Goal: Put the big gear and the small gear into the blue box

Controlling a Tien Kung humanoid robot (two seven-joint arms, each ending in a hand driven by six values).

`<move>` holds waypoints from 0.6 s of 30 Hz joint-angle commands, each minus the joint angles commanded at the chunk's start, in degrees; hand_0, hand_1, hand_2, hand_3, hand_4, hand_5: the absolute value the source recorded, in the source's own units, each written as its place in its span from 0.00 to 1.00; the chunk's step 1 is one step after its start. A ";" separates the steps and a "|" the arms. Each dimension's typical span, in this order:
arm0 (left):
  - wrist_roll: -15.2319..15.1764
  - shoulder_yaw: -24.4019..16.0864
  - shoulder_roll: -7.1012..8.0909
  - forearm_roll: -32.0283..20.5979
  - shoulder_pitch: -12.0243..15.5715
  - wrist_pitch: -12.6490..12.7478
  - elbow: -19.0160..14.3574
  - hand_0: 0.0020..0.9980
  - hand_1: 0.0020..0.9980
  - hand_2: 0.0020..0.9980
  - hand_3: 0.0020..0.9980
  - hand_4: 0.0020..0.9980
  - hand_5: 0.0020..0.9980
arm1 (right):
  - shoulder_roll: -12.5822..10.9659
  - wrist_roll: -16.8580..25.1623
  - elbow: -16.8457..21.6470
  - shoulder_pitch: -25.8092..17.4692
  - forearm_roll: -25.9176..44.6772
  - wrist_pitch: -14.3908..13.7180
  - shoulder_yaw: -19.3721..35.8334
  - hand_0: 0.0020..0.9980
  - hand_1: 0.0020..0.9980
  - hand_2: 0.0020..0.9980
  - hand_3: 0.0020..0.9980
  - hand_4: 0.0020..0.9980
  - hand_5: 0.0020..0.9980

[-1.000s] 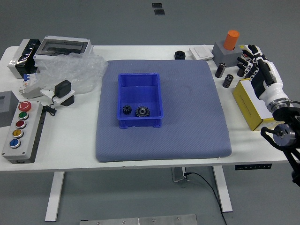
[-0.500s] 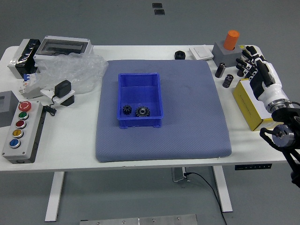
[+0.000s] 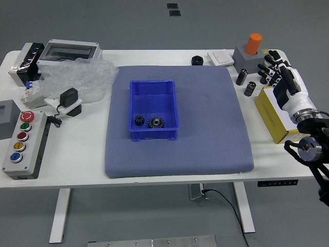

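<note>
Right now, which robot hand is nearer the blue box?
Right: the right hand is apart from the blue box, to its right; the left hand is out of view.

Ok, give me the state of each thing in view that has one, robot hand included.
Big gear: lying flat inside the blue box
Small gear: inside the blue box, beside the big gear
Blue box: upright, open-topped
Right robot hand: fingers spread, nothing seen in it
Mat: laid flat
Clear plastic bag: crumpled
</note>
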 joint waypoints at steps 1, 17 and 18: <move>0.00 -0.29 -0.12 0.08 -0.06 -0.02 0.00 0.68 0.68 0.78 0.83 0.65 0.00 | -0.02 0.00 0.09 -0.02 -0.03 0.00 0.00 0.86 0.81 0.91 0.88 0.82 0.61; 0.52 -4.43 -1.60 2.79 -1.53 -0.07 0.00 0.72 0.69 0.78 0.84 0.63 0.00 | -0.70 -0.52 1.73 -0.74 -0.89 0.11 0.45 0.86 0.80 0.91 0.88 0.82 0.61; 0.54 -4.47 -1.62 2.79 -1.60 -0.09 0.00 0.72 0.69 0.78 0.84 0.63 0.00 | -0.76 -0.58 1.84 -0.77 -0.95 0.13 0.45 0.86 0.80 0.91 0.88 0.82 0.61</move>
